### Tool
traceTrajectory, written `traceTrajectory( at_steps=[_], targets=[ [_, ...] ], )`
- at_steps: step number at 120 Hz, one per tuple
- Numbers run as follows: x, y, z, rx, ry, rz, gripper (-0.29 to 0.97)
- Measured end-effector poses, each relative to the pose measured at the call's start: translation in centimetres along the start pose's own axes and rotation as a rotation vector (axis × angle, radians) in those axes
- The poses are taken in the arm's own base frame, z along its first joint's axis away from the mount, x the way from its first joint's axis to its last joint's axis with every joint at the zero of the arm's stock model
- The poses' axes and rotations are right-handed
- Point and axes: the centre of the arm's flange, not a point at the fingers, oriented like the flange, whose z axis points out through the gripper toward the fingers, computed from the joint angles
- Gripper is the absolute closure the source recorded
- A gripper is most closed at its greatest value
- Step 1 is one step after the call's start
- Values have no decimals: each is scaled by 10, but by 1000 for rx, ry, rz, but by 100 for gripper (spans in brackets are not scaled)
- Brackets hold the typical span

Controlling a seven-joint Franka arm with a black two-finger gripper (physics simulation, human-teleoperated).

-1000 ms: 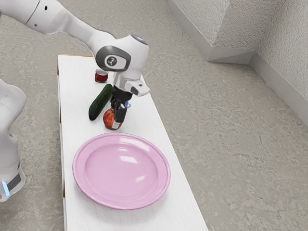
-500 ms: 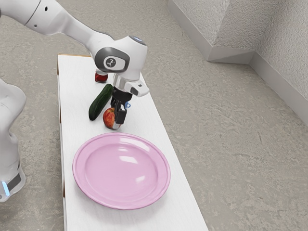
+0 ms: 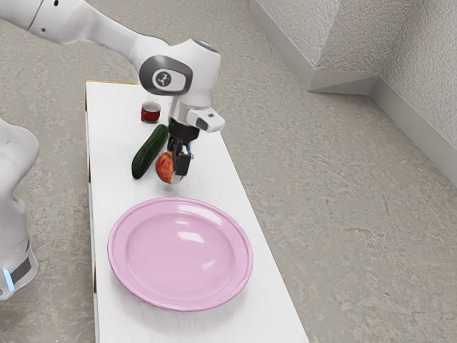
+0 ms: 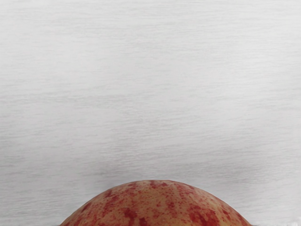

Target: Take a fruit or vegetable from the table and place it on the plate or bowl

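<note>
One apple (image 3: pixel 164 168) riding in the claw (image 3: pixel 176 168)

The claw is clenching the apple from two sides, the fruit bulging out toward nine o'clock and hanging just clear of the white table (image 3: pixel 114 128) (a shadow is showing beneath it). I am judging it firm, fairly light and smooth-skinned, so a hold across its widest part is suiting it best. The pink plate (image 3: pixel 180 254) is waiting at six o'clock, the cucumber (image 3: pixel 148 151) lying near at ten o'clock.
</note>
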Motion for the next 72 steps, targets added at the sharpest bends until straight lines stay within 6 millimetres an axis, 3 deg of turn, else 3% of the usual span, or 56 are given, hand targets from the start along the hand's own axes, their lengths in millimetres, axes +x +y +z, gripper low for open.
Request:
traceTrajectory(
  at_steps=[20, 40, 72],
  targets=[
    [0, 38, -14, 32, 20, 70, 25],
    [-5, 93, -17, 60, 28, 154, 25],
    [-18, 169, -6, 67, 8, 272, 29]
  ],
)
